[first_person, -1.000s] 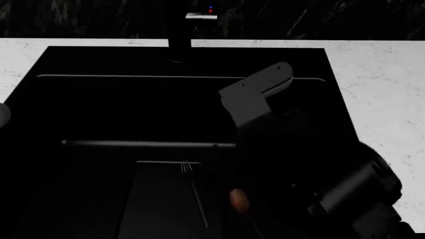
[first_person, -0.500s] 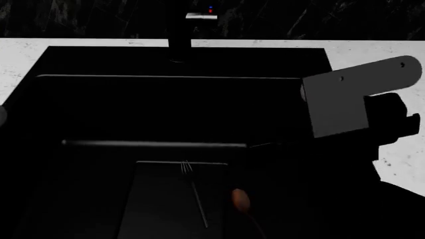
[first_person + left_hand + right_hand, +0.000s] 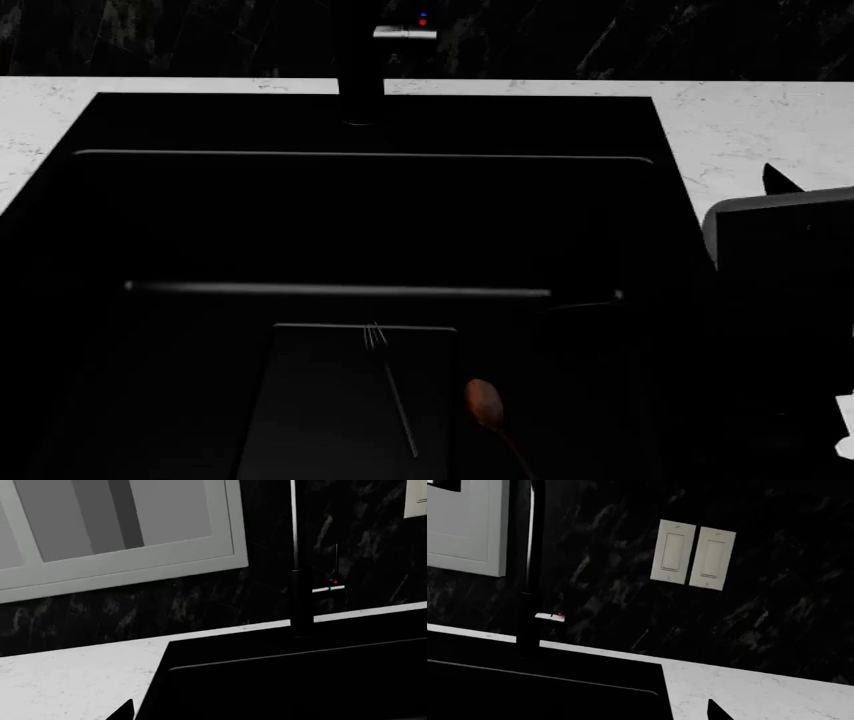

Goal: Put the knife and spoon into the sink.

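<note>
The sink (image 3: 374, 215) is a deep black basin set in white marbled counter, also seen in the left wrist view (image 3: 300, 680) and the right wrist view (image 3: 540, 695). The spoon (image 3: 483, 402), with a reddish-brown bowl and dark handle, lies low in the head view beside a dark rectangular panel. The knife is out of view. My right arm (image 3: 787, 270) is at the right edge over the counter, with one dark fingertip (image 3: 777, 180) showing. Each wrist view shows a single dark fingertip, the left (image 3: 127, 711) and the right (image 3: 717, 711), over the counter. Nothing shows whether either gripper's jaws are apart.
A thin dark fork (image 3: 394, 385) lies on the dark panel (image 3: 334, 410) left of the spoon. A grey bar (image 3: 334, 290) crosses the basin. The black faucet (image 3: 363, 70) stands behind the sink. A light switch plate (image 3: 694, 555) and a window frame (image 3: 133, 555) are on the dark wall.
My right arm has swung from over the middle of the sink to the right edge of the head view, over the counter. Spoon and fork have not moved.
</note>
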Robot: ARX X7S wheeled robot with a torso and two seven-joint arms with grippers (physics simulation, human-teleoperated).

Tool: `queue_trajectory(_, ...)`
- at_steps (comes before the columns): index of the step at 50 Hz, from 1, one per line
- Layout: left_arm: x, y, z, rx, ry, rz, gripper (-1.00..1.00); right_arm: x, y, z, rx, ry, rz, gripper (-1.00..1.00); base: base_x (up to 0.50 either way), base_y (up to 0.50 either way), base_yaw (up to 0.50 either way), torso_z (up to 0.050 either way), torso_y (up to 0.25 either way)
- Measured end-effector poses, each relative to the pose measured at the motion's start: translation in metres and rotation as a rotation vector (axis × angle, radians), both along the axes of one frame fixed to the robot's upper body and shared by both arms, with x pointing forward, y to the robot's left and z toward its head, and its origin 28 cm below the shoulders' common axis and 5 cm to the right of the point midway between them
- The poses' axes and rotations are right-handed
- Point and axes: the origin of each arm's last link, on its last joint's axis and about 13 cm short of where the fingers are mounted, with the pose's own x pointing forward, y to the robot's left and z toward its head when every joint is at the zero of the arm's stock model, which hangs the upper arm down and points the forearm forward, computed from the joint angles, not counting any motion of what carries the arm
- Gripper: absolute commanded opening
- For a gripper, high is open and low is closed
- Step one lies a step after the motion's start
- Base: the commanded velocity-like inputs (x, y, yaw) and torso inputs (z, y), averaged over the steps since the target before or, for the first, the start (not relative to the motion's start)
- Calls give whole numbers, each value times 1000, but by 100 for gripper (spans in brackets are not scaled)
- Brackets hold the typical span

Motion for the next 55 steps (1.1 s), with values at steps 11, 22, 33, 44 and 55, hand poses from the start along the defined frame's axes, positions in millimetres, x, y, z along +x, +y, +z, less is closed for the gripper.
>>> queue_trajectory(11,-4,0,0,-1,-4,9,100,1,-2,-2,32,-23,-3,100,0,0,0,0,0)
queue_trajectory(22,-8,1,3,-3,-11,17,100,2,-2,-6,55,-25,-23,100,0,0,0,0,0)
queue_trajectory(33,-30,7,11,3,-19,66,100,3,-2,-7,68,-32,-22,100,0,0,0,0,0)
queue_trajectory(44,-50,21,19,-22,-1,184,100,2,-3,-8,75,-37,-22,100,0,0,0,0,0)
queue_trajectory(55,-63,40,31,-53,62,336,100,3,-4,-11,84,-35,-19,100,0,0,0,0,0)
